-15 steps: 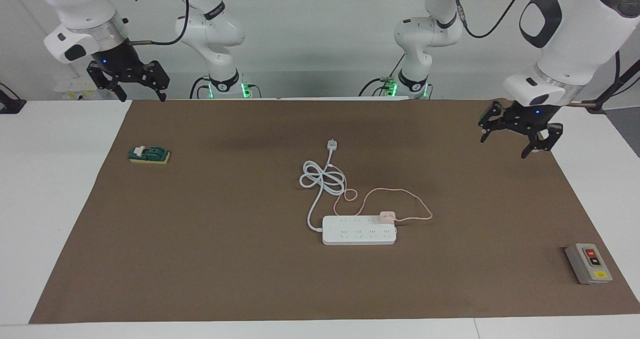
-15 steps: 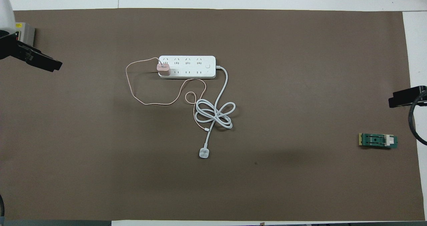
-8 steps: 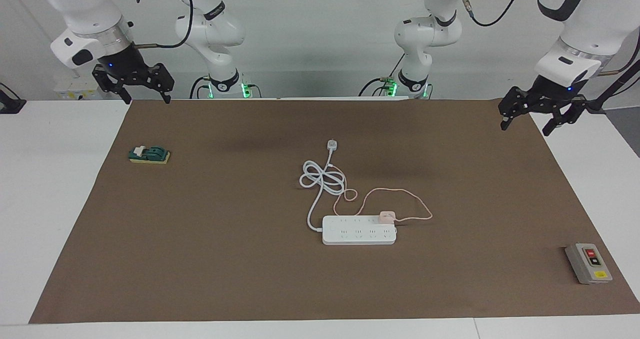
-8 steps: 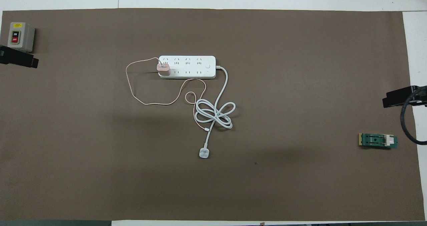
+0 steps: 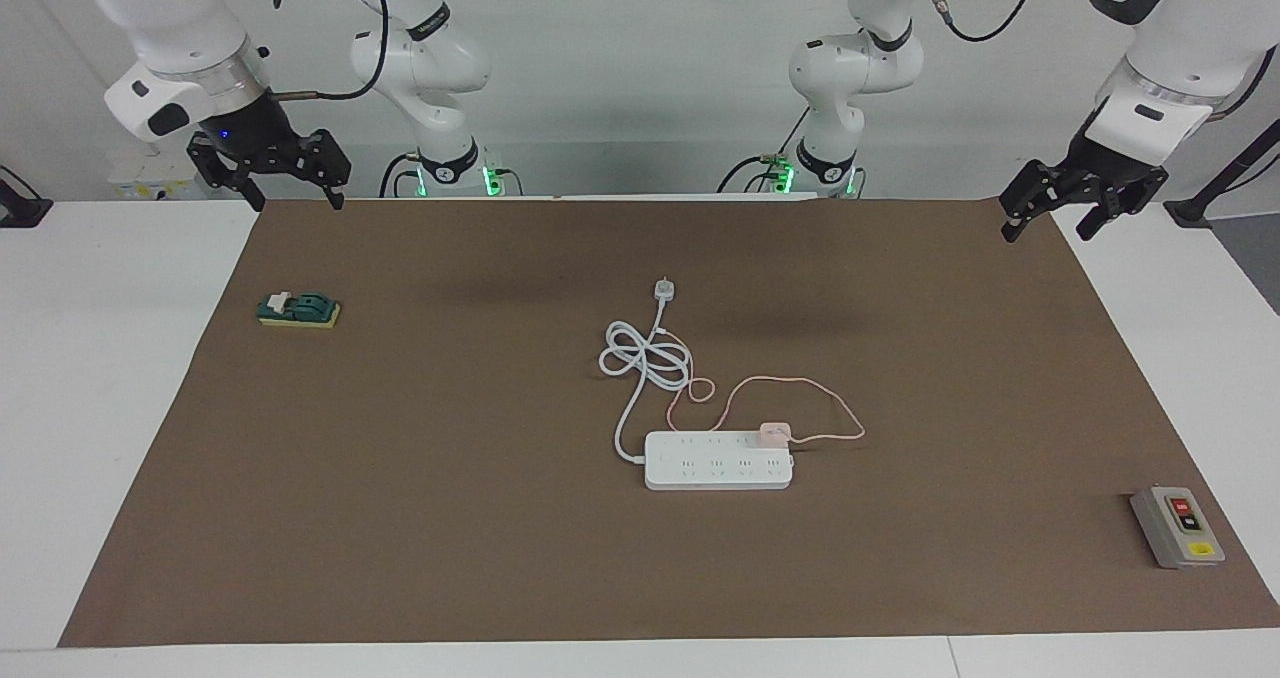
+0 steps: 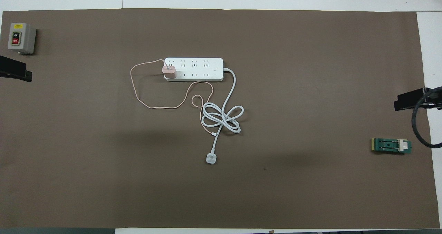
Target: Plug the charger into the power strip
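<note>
The charger (image 5: 775, 433) sits on the power strip (image 5: 718, 461), at the strip's end toward the left arm, apparently plugged in already. The strip's long axis runs across the table between the arms' ends. Both end effectors hang open and empty, well apart from it: the left end effector (image 5: 1050, 213) over the mat's corner is the nearer; the right end effector (image 5: 292, 196) waits.
</note>
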Controlling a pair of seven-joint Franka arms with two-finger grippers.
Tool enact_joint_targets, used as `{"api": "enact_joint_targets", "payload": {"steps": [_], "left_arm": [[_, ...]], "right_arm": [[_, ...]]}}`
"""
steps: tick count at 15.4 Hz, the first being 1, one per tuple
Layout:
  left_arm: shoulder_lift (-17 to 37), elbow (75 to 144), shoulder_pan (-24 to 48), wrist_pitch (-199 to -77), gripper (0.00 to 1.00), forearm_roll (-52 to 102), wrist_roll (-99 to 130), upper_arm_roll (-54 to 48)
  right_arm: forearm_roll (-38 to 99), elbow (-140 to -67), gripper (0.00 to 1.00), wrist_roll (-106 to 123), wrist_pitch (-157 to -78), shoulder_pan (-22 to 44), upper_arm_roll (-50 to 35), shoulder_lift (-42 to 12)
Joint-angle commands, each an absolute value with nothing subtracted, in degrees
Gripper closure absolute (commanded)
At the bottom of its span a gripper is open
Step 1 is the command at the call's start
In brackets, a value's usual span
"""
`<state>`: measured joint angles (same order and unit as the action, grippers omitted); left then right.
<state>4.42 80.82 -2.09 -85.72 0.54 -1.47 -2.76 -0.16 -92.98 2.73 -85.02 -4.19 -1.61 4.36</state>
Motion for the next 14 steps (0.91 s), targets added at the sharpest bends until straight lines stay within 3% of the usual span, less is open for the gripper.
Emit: {"api": "enact_joint_targets", "payload": {"steps": [1, 6, 14], "left_arm": [[2.37, 82.44, -2.37, -81.58, 0.00, -1.31, -0.09, -4.30], [-1.22, 84.62, -1.32, -77.61, 0.00, -1.23, 0.61, -5.01], [-0.79, 85.34, -0.97, -80.15, 0.00, -0.70, 0.44, -5.10]], "right_arm": [[0.09, -92.29, 0.00, 4.31, -83.76, -5.10, -2.20, 4.31], [0.09, -92.29, 0.00, 4.31, -83.76, -5.01, -2.29, 4.40], [0.09, -92.37, 0.00, 4.31, -83.85, -5.01, -2.29, 4.48]]}}
